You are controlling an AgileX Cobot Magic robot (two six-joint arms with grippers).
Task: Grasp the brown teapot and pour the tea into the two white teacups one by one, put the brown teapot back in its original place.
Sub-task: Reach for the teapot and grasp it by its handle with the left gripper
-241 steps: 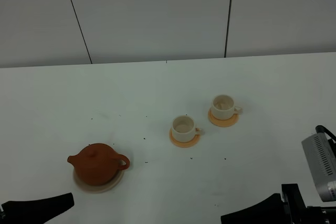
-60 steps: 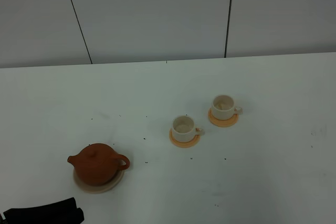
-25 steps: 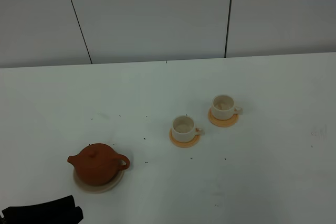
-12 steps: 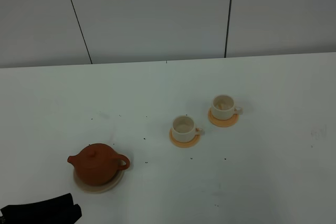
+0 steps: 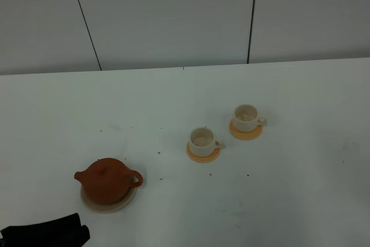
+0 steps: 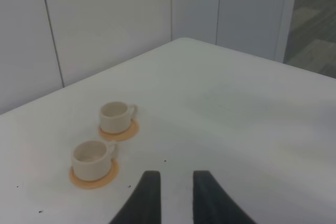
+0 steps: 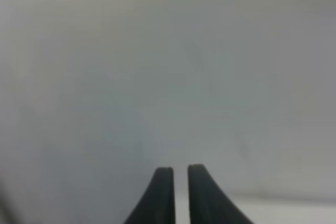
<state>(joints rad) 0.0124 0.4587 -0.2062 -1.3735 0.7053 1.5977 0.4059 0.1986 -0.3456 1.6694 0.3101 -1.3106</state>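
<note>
Teapot [image 5: 107, 181] on coaster [image 5: 110, 208], just ahead of left gripper [image 6: 171, 176]: narrow gap, empty. Right gripper [image 7: 180, 174] nearly closed.

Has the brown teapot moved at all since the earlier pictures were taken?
No. The brown teapot sits on its pale coaster, at the same spot left of the nearer cup, with the spout pointing left as before.
</note>
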